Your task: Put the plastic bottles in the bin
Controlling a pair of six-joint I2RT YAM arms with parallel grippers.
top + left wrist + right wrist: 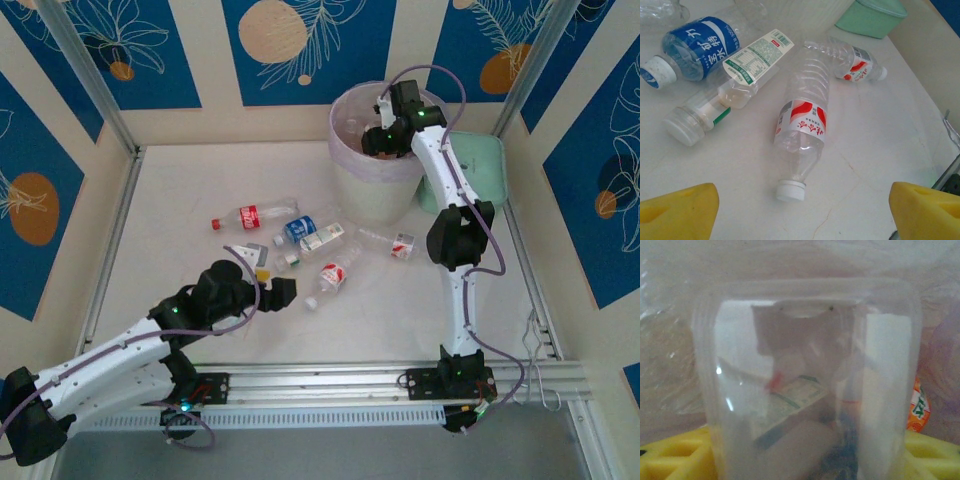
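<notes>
Looking at the bin (366, 200) first: the right tool (383, 138) is dipped in over its rim. Up close, a see-through bottle (805, 380) sits betw. its yellow pads (670, 457), down inside the bin's pink bag (940, 340). We can't tell if the pads are squeezing it or loose round it, b/c the bottle hides the gap.

The left tool (802, 220) is well away from the bin, well above the worktop (880, 150), w/ its pads spread wide & nothing in them. Just in front of it lies the red-and-white label bottle (802, 132), on its side, white cap (791, 191) pointing away from the bin. We think that's the next one to grab.

More bottles lie nearer the bin: a white-and-green label bottle (752, 57), a blue-label bottle (695, 45) & a red-label bottle (856, 64) near the mint-green case (872, 15) beside the bin. A red cola bottle (250, 216) lies further off.

How will it feel? Empty, so very light, we'd guess. Thin walls, soft & bendy. Round & smooth, so it may roll or slip. Best spot, we think: across the middle, on the label, where it's widest. Not the cap end, or the bottle could swing. Squeeze gently, or it'll squash & pop out.
</notes>
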